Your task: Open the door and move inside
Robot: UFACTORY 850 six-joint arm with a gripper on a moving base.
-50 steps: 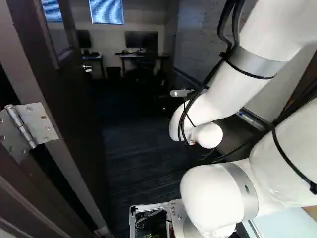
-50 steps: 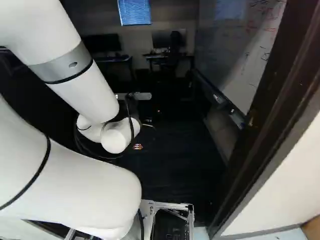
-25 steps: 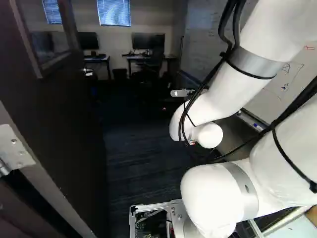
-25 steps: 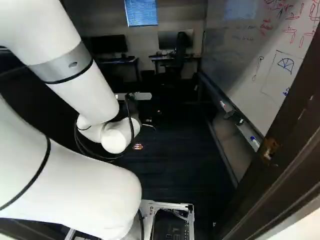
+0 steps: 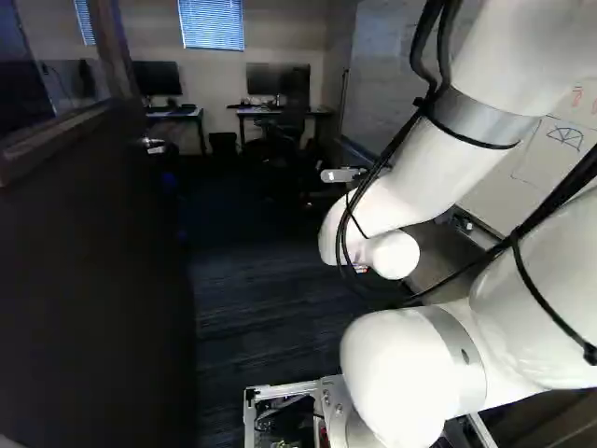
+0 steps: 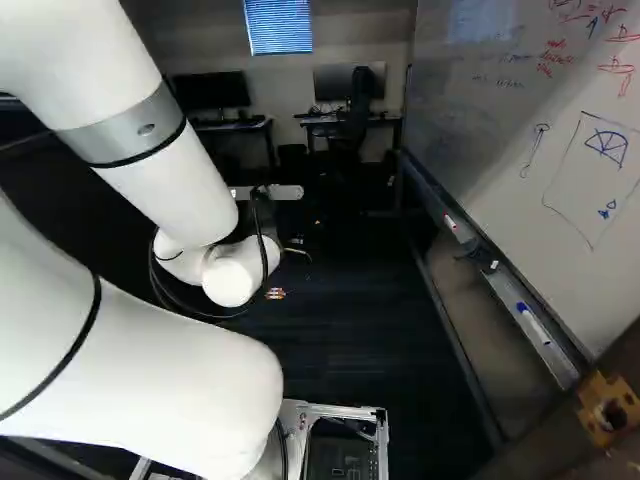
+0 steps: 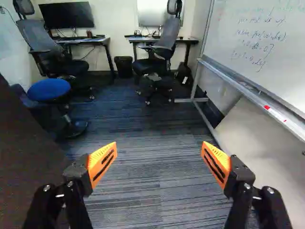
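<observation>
The dark door (image 5: 93,280) stands open along the left side of the left base view, its metal handle (image 5: 154,147) at the far edge. In the right base view the door frame's brass strike plate (image 6: 608,408) shows low at the right. My gripper (image 6: 268,214) shows only as a dark part beyond the white wrist, its fingertips unclear there. The wrist view has the gripper (image 7: 159,164) open, nothing between its orange pads, over dark carpet (image 7: 157,129). The door's dark surface (image 7: 28,157) lies beside one finger.
A whiteboard (image 6: 520,150) with a marker tray (image 6: 490,265) runs along the right side. Ahead are two desks with monitors (image 7: 66,15), office chairs (image 7: 164,45), a black bin (image 7: 124,67) and a blue stool (image 7: 49,89) on the door's side.
The base has moved forward through the doorway, turning somewhat. The hinge has left the left base view, and more whiteboard shows at the right. The arm holds its pose over its lowest joint.
</observation>
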